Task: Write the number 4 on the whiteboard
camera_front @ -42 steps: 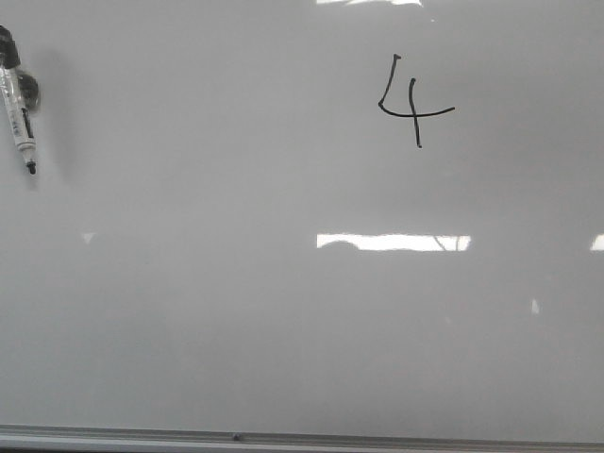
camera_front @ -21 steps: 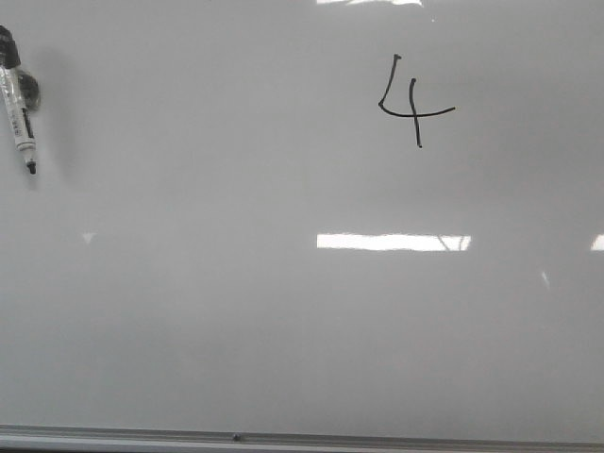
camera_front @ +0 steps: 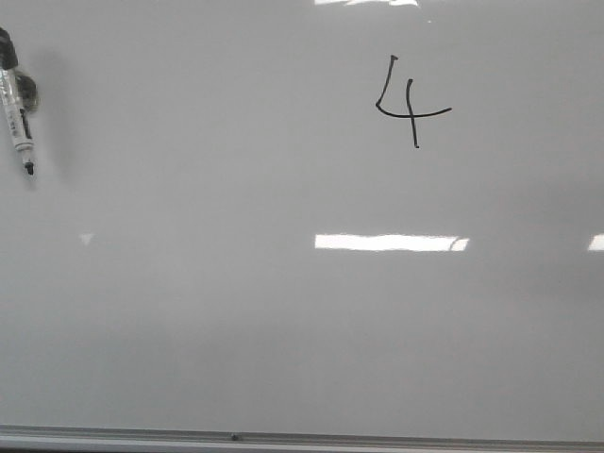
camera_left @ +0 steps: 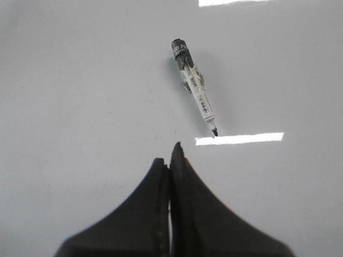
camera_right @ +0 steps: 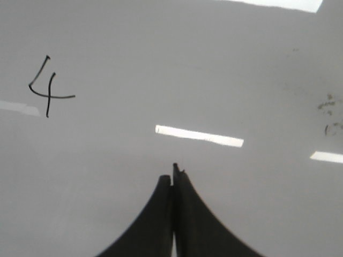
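Number 4 point(camera_front: 411, 101) drawn on whiteboard point(camera_front: 283, 330), upper right in front view. Right gripper point(camera_right: 173, 174) jaws pressed together, empty, well apart from the 4. Left gripper point(camera_left: 170, 155) jaws pressed together, well back from the marker point(camera_left: 195, 86), not touching.

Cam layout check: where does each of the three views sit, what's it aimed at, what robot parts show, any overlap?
Front view: looks forward over the whiteboard; shows the number 4 and a marker at the far left; no robot parts.
Left wrist view: on the left arm, aimed at the board; left gripper, fingers together; marker beyond.
Right wrist view: on the right arm; right gripper, fingers together; the 4 beyond.
Shared: front and left wrist both show the marker; front and right wrist the 4.
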Motion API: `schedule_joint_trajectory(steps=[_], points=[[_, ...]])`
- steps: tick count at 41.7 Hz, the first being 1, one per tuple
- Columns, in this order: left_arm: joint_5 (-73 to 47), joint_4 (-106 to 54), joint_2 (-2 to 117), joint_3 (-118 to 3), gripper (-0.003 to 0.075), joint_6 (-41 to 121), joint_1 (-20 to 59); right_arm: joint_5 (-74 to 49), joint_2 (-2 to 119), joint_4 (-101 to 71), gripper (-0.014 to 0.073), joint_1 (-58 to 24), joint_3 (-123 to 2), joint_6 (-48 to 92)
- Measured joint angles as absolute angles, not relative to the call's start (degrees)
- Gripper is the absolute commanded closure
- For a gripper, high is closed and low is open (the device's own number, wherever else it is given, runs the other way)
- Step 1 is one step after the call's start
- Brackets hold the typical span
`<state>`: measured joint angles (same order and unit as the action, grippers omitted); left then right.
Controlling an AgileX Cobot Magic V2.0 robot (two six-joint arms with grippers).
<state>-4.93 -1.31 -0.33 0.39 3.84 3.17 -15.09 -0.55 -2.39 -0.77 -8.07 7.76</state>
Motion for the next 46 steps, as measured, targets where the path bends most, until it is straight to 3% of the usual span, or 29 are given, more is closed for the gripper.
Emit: schedule_joint_trajectory(steps=[17, 46], points=[[-4.93, -1.31, -0.33, 0.39, 0.0741, 3.84, 3.17, -2.27, -0.64, -2.39, 0.0662, -0.64, 1.52, 7.76], [-4.93, -1.31, -0.33, 0.39, 0.0741, 3.84, 3.17, -1.72, -0.64, 0.52, 0.0662, 0.38, 1.52, 0.00]])
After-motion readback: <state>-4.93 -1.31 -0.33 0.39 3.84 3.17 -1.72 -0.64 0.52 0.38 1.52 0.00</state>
